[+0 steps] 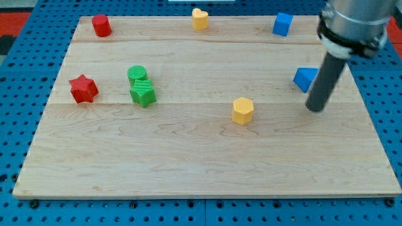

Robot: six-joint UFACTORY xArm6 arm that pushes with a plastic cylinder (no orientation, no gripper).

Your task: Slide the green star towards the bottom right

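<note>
1. Green star (143,95) sits left of centre on board (188,163), touching green cylinder (137,74) just above it.
2. Tip (315,108) far off at view's right, just beside blue triangular block (305,78); bare rod, no jaws, touching no block as far as visible.
3. Risk: approaching from view's top-left likely catches the green cylinder and drags it along with the star.
4. Risk: off-centre contact on star points likely spins it or lets it slip sideways off the tip.
5. Risk: yellow hexagon (242,110) lies near the path to bottom right; possible collision.
6. Risk: sweeping leftward could knock the blue triangular block.
7. Counts: green 2; red 2, star (83,88) and cylinder (101,26); yellow 2, hexagon and heart (200,19); blue 2, triangular and cube (282,24); total 8 blocks, 1 rod.
</note>
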